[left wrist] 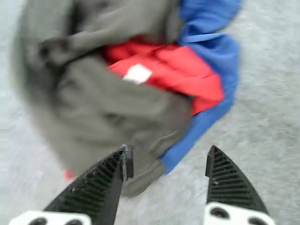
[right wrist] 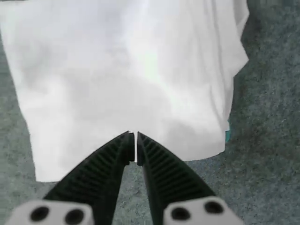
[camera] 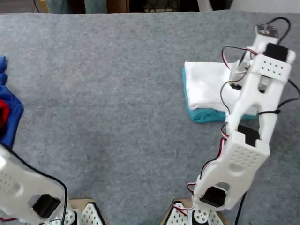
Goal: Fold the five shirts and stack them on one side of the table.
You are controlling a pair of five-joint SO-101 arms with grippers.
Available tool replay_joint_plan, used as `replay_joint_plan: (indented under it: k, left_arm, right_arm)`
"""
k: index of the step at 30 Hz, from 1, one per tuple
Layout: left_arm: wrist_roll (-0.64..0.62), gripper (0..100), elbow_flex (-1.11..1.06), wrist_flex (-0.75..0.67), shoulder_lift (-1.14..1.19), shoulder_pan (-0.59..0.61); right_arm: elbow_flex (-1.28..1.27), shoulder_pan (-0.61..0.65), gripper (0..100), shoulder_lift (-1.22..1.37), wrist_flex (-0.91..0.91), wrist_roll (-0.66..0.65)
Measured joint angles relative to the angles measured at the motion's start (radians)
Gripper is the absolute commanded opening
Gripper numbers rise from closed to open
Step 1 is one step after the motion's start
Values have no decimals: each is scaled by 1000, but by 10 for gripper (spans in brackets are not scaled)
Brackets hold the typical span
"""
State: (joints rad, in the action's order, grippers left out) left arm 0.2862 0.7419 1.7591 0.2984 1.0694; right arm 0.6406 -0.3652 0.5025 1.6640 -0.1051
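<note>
Just ahead of the part-open, empty left gripper [left wrist: 168, 150] lies the unfolded pile [left wrist: 103, 103]; right gripper [right wrist: 135, 137], closed on nothing, hangs over the stack [right wrist: 122, 70].

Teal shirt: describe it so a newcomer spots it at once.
On the grey table, look under the right arm. The teal shirt lies folded beneath the white shirt, peeking out as a rim along two edges. It is the only teal cloth.

- grey felt-like table cover [camera: 117, 93], runs flat across the whole table
- dark strip of room past the far edge
- brown piece [camera: 117, 5] in that strip, maybe furniture, too cropped to tell
- white post [camera: 204, 4] further along
</note>
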Motion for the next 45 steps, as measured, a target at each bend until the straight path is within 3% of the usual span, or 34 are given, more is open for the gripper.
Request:
replay_joint_plan:
  k: [6, 16, 21, 27, 28, 33, 39, 45]
  left_arm:
    - [55, 271, -146, -8, -34, 169]
    - [68, 270, -465, -351, -34, 175]
    - [68, 268, -565, -456, -34, 175]
    - [71, 79, -675, -517, -34, 166]
    - [71, 30, -677, -517, -34, 161]
    - [74, 29, -675, -479, -37, 157]
    - [74, 29, -552, -293, -38, 147]
    - [74, 29, -358, -55, -38, 64]
  right_arm:
    - [12, 75, 15, 0, 75, -9]
    - [-18, 163, 15, 0, 87, -9]
    - [-18, 166, 15, 0, 87, 18]
    - [-18, 203, 15, 0, 87, 89]
    - [-18, 215, 15, 0, 89, 101]
    - [-21, 250, 15, 0, 92, 186]
    - [-21, 296, 15, 0, 92, 199]
    - [-21, 361, 15, 0, 92, 199]
